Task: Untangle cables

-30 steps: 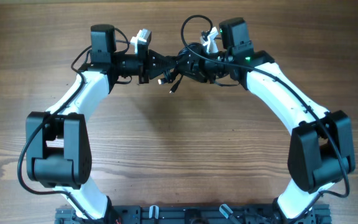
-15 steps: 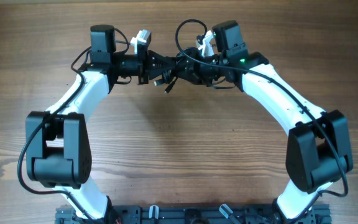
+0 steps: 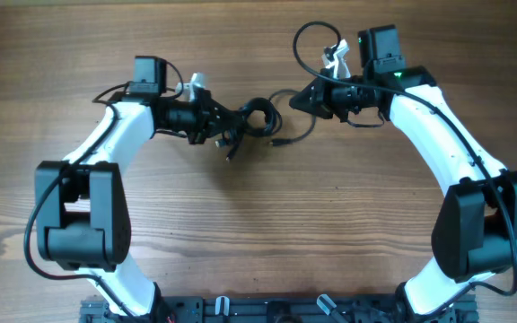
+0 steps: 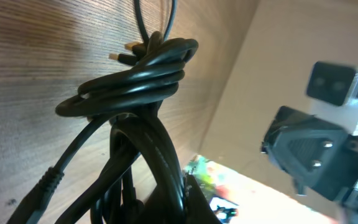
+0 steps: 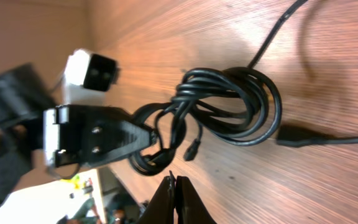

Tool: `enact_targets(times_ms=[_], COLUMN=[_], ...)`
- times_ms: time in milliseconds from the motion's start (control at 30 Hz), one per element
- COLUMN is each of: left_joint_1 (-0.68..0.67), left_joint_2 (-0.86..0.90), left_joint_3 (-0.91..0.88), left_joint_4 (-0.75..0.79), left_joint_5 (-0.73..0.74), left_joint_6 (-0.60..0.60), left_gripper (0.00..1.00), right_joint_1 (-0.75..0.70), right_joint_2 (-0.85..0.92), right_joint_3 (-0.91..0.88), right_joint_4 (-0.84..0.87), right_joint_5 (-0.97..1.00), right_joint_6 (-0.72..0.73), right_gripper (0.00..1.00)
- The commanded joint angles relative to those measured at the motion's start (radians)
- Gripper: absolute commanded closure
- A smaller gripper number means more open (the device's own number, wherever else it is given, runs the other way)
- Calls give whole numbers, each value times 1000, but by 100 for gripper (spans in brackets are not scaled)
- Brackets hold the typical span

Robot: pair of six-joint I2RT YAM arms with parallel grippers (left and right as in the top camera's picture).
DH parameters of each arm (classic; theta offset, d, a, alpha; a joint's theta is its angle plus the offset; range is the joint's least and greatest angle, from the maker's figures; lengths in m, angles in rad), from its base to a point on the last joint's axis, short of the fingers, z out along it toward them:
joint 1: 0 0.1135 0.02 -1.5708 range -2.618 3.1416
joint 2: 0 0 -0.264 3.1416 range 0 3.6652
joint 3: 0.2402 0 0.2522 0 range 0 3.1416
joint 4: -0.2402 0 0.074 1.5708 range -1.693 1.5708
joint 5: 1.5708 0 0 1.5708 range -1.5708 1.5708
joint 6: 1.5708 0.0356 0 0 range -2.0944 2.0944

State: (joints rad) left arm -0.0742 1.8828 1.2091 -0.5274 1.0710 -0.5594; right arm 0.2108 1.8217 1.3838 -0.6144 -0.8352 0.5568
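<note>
Two arms have parted: left gripper [image 3: 221, 125] stays clamped on the cables [image 3: 258, 115], bunched between them; right gripper [image 3: 301, 99], just pinched shut, shows no strand, so the knot likely holds.

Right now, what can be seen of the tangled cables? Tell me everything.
The cables are thin, glossy black cords, rubbery-looking, wound into a tight coil with several turns wrapped round the rest. The left pincer is shut on one side of the bunch, over the wooden table. One small plug end hangs out beside that pincer, another lies on the wood further right, and a loose strand curves toward the shut right pincer; it does not grip that strand.
</note>
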Motion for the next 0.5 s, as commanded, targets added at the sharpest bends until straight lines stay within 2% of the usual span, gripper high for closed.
enact_targets(times_ms=[0,67,133,167,233,267,333,433,467], left_joint_1=[-89,-129,-142,-142,-125,-109,-60,-42,-51], left_joint_2=[54,114,148,150,144,138,106,38,11], left_joint_3=[-1,-1,-1,-1,1,5,43,85,85], left_joint_4=[8,20,12,-8,-21,-30,-131,-265,-298], left_joint_5=[-14,-30,-139,-237,-322,-334,-444,-624,-685], left_joint_6=[82,81,81,81,81,81,81,75,31], left_gripper=[96,96,96,72,37,27,26,32,34], right_joint_1=[6,6,6,6,6,6,6,6,6], right_joint_2=[-25,-25,-25,-25,-25,-25,-25,-25,-25], right_joint_3=[2,2,2,2,2,2,2,2,2], right_joint_4=[-48,-79,-100,-107,-113,-112,-113,-113,-113], right_joint_5=[138,177,196,201,208,208,211,219,220], right_joint_6=[-64,-90,-113,-113,-113,-114,-117,-130,-132], right_gripper=[95,96,95,96,95,95,95,94,94])
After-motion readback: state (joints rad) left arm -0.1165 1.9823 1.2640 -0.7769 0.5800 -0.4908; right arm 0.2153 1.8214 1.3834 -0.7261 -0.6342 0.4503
